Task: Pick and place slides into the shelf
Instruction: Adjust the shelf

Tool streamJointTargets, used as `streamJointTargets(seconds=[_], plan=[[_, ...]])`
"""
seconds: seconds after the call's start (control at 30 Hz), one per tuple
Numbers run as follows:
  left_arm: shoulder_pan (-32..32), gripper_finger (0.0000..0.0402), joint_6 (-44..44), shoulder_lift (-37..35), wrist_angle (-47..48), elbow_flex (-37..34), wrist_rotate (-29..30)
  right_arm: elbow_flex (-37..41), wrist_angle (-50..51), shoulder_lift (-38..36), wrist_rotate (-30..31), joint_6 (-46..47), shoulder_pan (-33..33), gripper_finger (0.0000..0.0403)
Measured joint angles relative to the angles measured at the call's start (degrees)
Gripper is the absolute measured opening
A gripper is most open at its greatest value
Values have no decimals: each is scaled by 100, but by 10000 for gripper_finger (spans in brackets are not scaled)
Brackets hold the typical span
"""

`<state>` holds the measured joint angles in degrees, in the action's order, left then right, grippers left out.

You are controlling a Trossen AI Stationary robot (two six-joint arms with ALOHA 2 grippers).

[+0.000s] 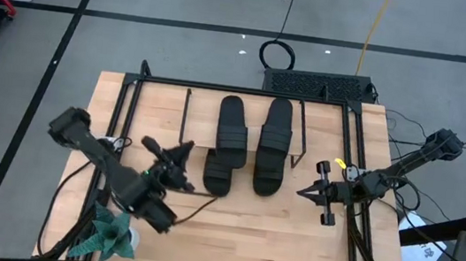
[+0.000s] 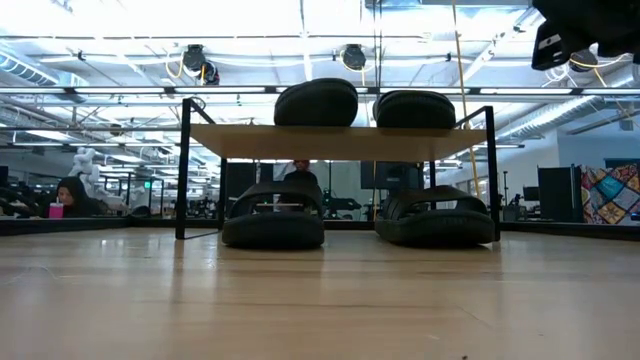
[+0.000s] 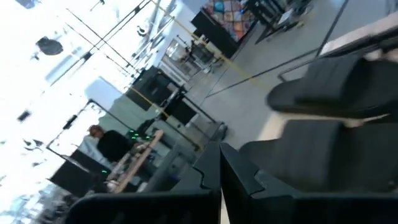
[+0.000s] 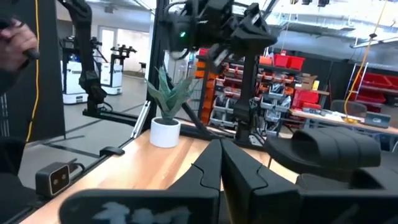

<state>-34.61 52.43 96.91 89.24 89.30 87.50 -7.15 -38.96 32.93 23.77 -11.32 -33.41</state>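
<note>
A robotics lab or workshop: exposed ceiling ducts, taped concrete floor, red parts bins on racks, and another robot arm beyond.

Grey floor crossed by dark lines; bright ceiling lights; red storage bins on racking; seated person behind desks.
</note>
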Motion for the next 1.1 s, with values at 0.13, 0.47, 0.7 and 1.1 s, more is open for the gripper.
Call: streamJointTargets(seconds=[0.13,0.47,0.7,1.1], plan=[[154,0,-2332,-376,-817,239,-490,0,23,0,2,-170,0,0],[904,0,-8056,-1038,-5014,638,-7138,0,169,-2,7,-179,0,0],[1715,0,-8566,-1663,-6196,575,-7527,0,214,-3,187,-159,1,0],[2884,0,-7441,-4463,-9895,-3475,-7340,2,692,-160,645,-176,58,0]])
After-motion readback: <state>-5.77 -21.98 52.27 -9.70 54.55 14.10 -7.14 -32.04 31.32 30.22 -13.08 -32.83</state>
